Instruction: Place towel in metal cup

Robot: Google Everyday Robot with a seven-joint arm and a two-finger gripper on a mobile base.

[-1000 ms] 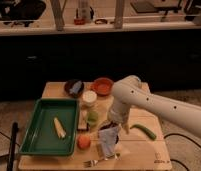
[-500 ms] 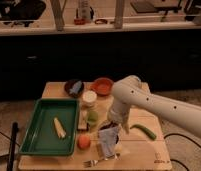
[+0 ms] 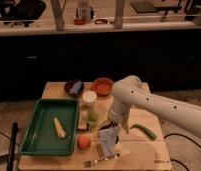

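1. Pincer (image 3: 115, 126) low over the tabletop (image 3: 139, 150), just above the towel (image 3: 109, 141); grip width impossible to tell.
2. Towel lying crumpled at six o'clock from the pincer.
3. Metal cup not clearly made out; placement apparently not done.

1 end effector (image 3: 115, 131), 1 towel (image 3: 109, 141), 2 bowls (image 3: 102, 85)

My arm (image 3: 159, 102) was smooth, rounded and off-white, ending in a pale gripper (image 3: 119, 124) near the table's middle.
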